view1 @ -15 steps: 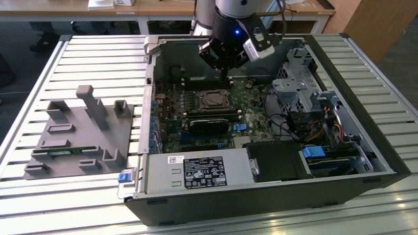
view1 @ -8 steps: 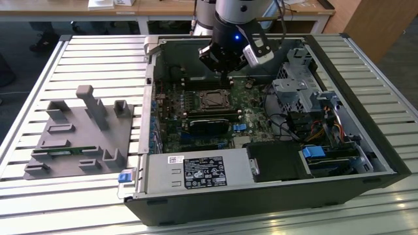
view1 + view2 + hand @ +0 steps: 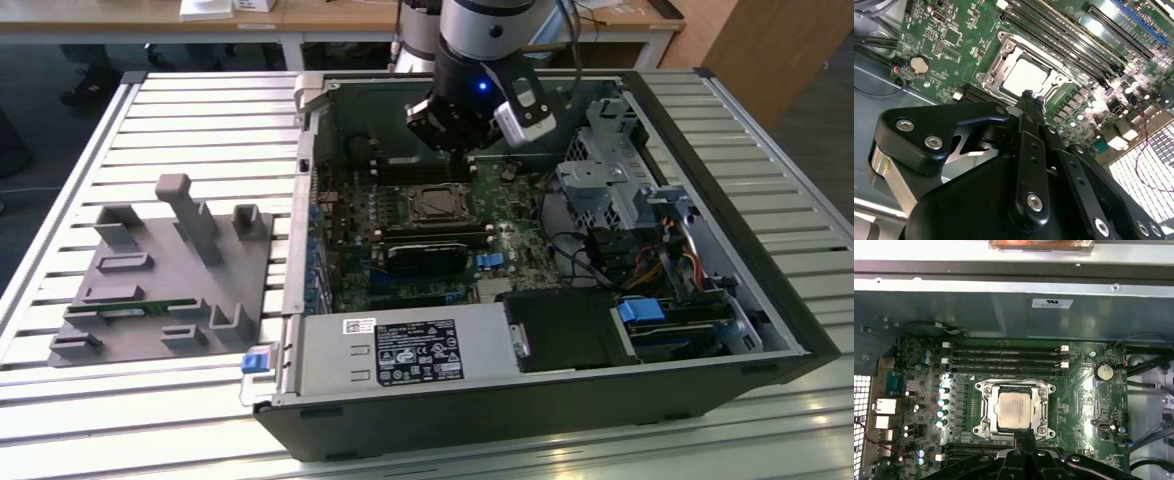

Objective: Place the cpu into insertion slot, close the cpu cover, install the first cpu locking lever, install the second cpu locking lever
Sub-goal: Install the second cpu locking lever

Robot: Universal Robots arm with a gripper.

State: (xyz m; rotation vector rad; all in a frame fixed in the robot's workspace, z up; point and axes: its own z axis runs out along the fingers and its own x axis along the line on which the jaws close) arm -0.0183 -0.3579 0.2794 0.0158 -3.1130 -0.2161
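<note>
Closed gripper (image 3: 1031,97) poised at cpu cover (image 3: 1015,410) edge

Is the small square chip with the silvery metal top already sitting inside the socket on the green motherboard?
Yes, in the first wrist view the silvery square cpu lies flat inside the metal-rimmed insertion slot.

A table (image 3: 120,130) with a top of pale metal slats is seen in the exterior view. An open black computer case (image 3: 534,400) is laid flat on it, towards the exterior view's right. A grey plastic fixture (image 3: 160,290) with upright posts is set on the slats at the exterior view's left, just beside the case.
</note>
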